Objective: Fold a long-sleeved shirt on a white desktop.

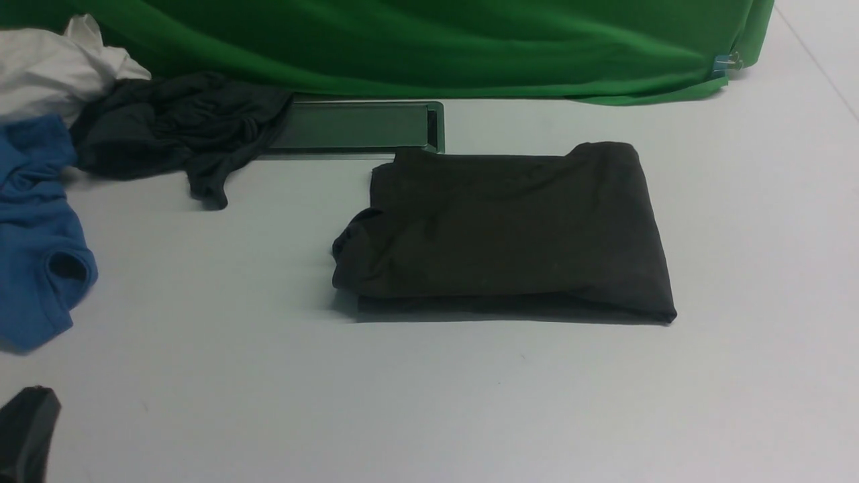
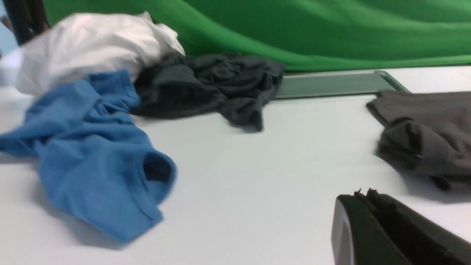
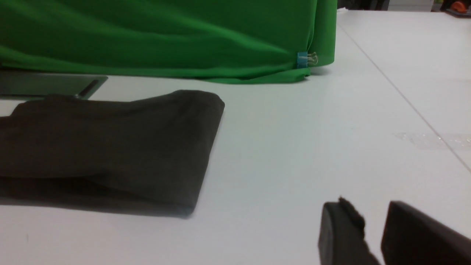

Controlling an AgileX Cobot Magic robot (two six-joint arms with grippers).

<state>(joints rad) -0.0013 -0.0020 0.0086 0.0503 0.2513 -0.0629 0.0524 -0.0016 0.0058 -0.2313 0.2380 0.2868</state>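
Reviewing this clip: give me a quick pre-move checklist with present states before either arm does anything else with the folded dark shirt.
1. long-sleeved shirt folded into a compact rectangle: ok.
2. Shirt lying wholly on the white desktop: ok, though its far edge touches the metal strip.
3. left gripper shut and holding nothing: ok.
4. right gripper clear of the shirt, jaws apart, nothing between them: ok.
5. Shirt apart from the blue garment and grey garment: ok.
6. Sleeves tucked inside the fold: cannot tell.
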